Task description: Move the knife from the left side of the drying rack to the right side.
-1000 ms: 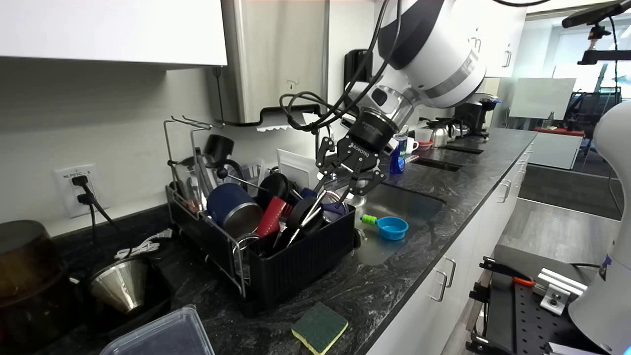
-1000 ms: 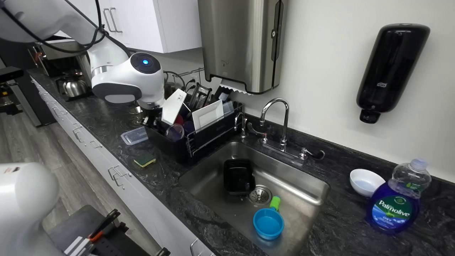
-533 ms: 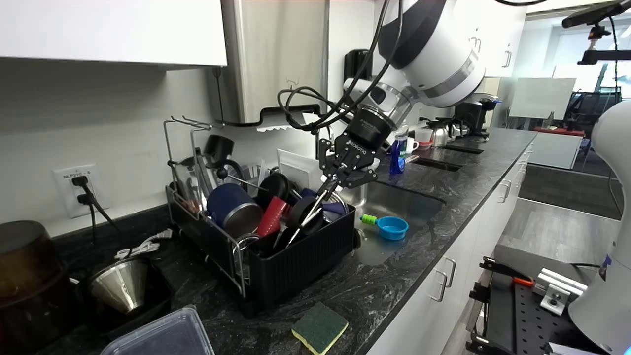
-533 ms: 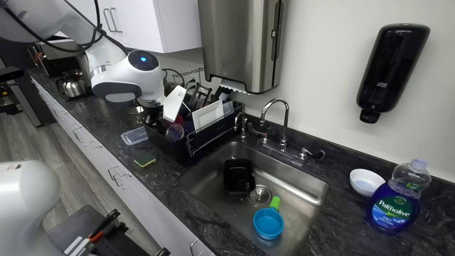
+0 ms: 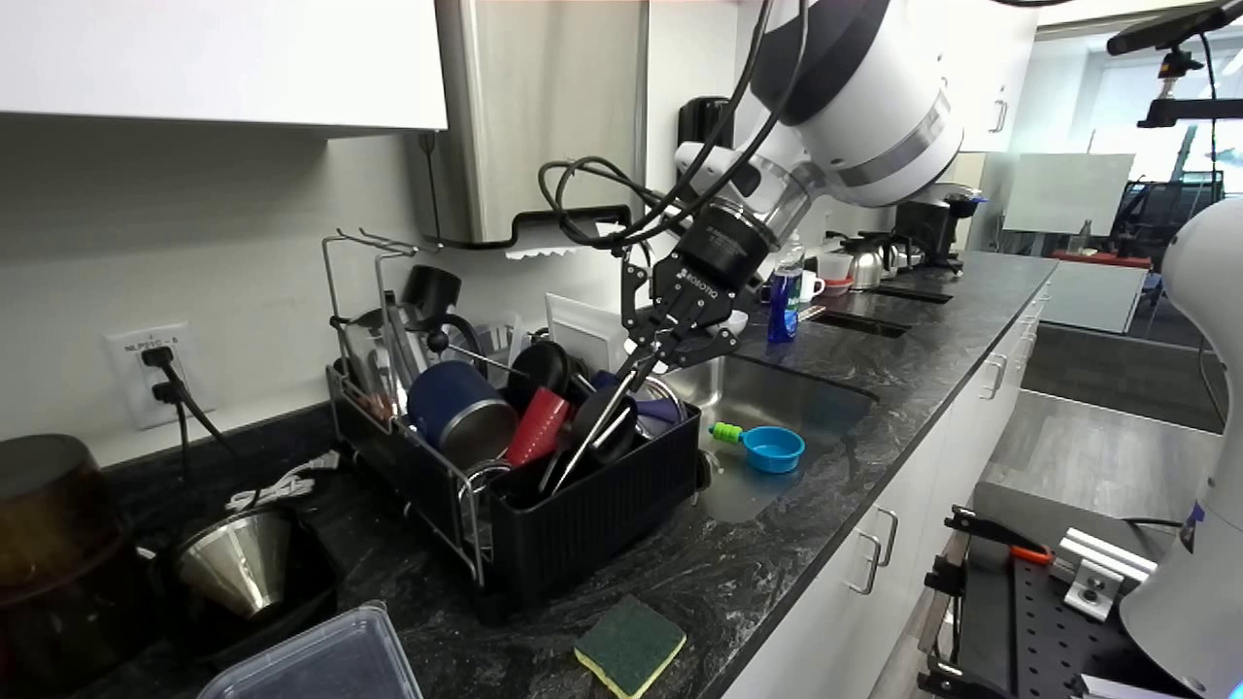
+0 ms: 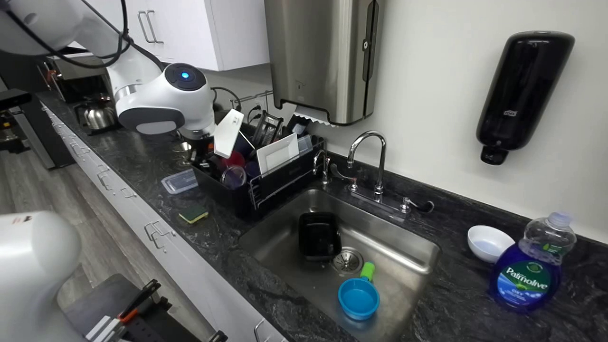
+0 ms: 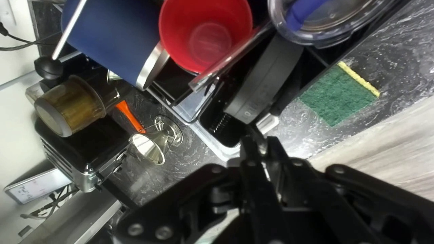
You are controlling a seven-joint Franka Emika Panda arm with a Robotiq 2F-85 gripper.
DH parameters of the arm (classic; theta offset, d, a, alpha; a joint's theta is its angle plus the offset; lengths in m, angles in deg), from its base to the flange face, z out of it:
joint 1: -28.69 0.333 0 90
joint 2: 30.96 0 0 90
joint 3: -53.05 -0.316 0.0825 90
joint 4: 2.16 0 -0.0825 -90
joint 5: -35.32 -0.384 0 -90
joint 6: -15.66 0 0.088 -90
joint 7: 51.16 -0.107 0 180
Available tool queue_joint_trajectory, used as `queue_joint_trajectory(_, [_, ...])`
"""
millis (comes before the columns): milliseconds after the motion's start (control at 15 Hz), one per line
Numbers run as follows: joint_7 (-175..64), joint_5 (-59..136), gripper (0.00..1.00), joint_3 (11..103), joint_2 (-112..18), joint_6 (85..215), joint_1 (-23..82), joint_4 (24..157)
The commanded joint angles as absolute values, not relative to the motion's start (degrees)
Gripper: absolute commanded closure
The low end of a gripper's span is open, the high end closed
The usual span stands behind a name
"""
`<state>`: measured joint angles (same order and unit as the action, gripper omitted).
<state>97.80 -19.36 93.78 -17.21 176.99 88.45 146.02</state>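
The black drying rack (image 5: 602,515) stands on the counter, packed with dishes; it shows in both exterior views (image 6: 292,173). My gripper (image 5: 641,361) is over the rack's near end, pointing down. Its fingers are close together around a thin silver utensil (image 5: 586,445), taken as the knife, which slants down into the utensil section. A second silver handle (image 5: 610,428) stands just beside it. In the wrist view, bright metal shows between the fingers of the gripper (image 7: 259,144); the blade is not clearly visible. In an exterior view the fingers (image 6: 202,162) are mostly hidden.
A red cup (image 5: 536,427), a blue mug (image 5: 461,413) and a white plate (image 5: 587,335) crowd the rack. The sink (image 5: 806,388) with a blue scoop (image 5: 774,449) lies beside it. A sponge (image 5: 631,644) lies in front. A steel dispenser (image 5: 554,116) hangs above.
The gripper has closed from half open and shifted slightly down and left in an exterior view. The silver utensil has tilted left, apart from the handle beside it.
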Motion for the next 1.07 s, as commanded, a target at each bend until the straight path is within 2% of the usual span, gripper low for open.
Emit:
queue_joint_trajectory(0, [97.8, -18.6, 0.97, 93.8, -15.0, 179.3, 90.2, 146.6])
queue_joint_trajectory(533, [96.5, -11.3, 0.97, 90.5, -15.6, 179.7, 89.1, 146.5])
queue_joint_trajectory(1000, [86.8, 7.3, 0.97, 87.2, -21.2, 176.1, 87.9, 141.5])
